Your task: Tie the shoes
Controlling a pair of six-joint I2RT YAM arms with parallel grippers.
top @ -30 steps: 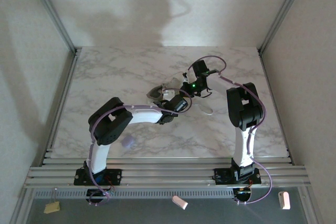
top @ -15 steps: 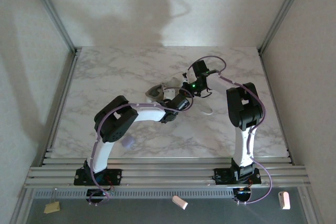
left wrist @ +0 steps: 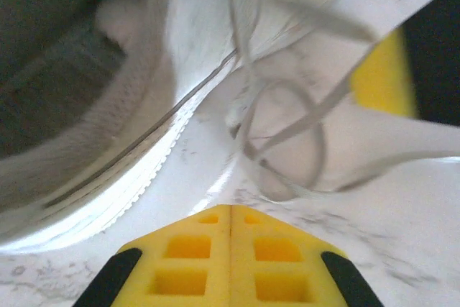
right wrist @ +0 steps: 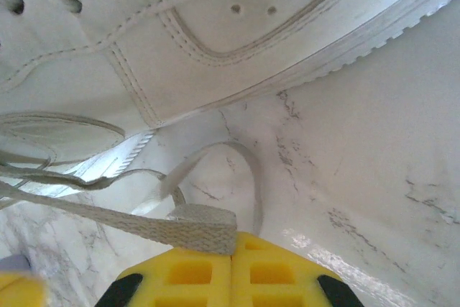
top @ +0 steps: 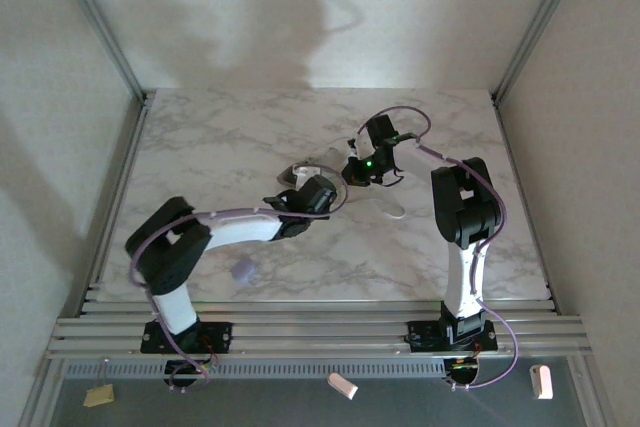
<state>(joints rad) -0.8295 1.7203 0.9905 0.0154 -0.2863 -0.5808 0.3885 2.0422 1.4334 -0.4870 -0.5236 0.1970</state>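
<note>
top external: the white sneaker (top: 318, 162) sits a little beyond the middle of the marble table (top: 200, 147), between the two wrists. the left gripper (top: 312, 185) is at its near side, and the right gripper (top: 353, 171) is just beside its right end. against a second ago, the left arm's elbow has swung out to the left and its gripper has risen a little. the right arm has kept its place. a lavender blob (top: 243, 269) lies near the left arm, well apart from the shoe. bare marble lies open to the left, right and beyond. frame posts (top: 112, 57) rise at the far corners and a rail (top: 320, 329) runs along the near edge.

left wrist: the left gripper (left wrist: 230, 213) is clenched, pads flush, with nothing seen between them. the sneaker (left wrist: 108, 127) takes the upper left. a lace loop (left wrist: 287, 141) lies on the marble just ahead of the tips.

right wrist: the right gripper (right wrist: 233, 239) is clamped on a flat lace (right wrist: 108, 217) that runs off to the left. the sneaker (right wrist: 237, 41) is close above.
</note>
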